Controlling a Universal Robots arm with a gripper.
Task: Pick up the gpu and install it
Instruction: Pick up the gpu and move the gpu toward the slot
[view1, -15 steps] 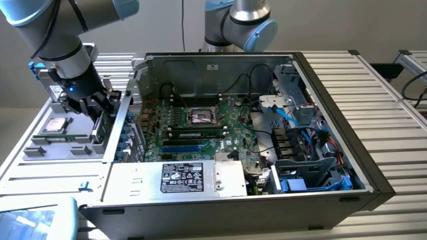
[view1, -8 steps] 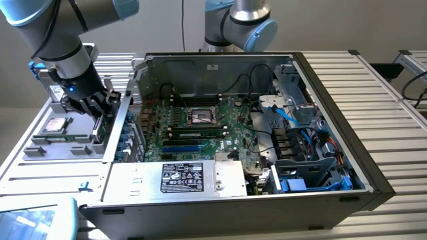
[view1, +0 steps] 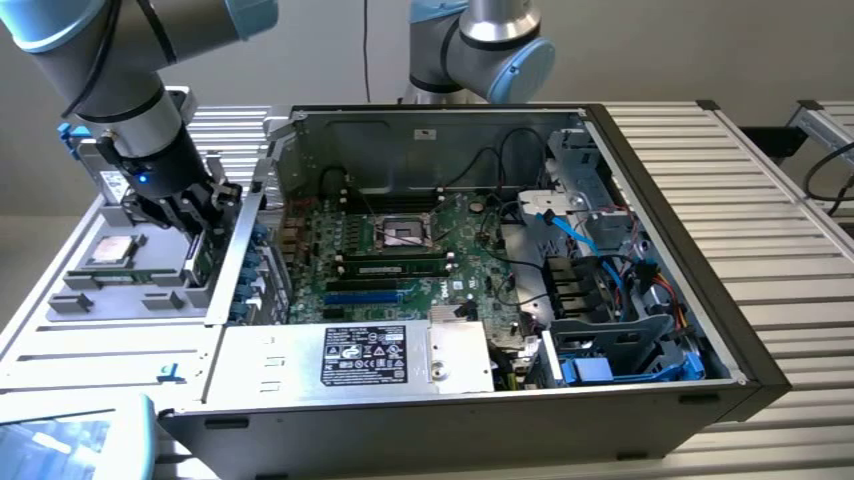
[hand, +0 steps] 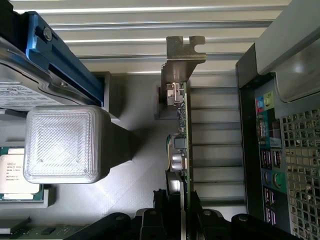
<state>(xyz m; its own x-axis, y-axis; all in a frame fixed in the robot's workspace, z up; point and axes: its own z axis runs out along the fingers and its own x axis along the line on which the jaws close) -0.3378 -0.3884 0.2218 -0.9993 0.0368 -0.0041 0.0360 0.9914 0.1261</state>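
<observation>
The gpu (view1: 203, 258) stands on edge at the grey parts tray (view1: 120, 292), on the exterior view's left, just outside the open computer case (view1: 667, 395). In the wrist view the gpu (hand: 183, 131) shows edge-on, a thin green board with its silver end bracket (hand: 183, 54) at the far end. My gripper (view1: 198, 226) comes down on it from above. The gripper (hand: 178, 212) has a black finger (hand: 161, 207) tight against each face of the card, so it is shut on it. The motherboard (view1: 400, 250) lies inside the case.
On the tray lie a processor (view1: 110, 250) and a grey drive with a white label (hand: 20, 92), beside a white ribbed block (hand: 65, 142). The case's rear port panel (hand: 280, 165) is close beside the card. A second arm (view1: 481, 50) stands behind the case. Cables and drive cages fill the case's right side.
</observation>
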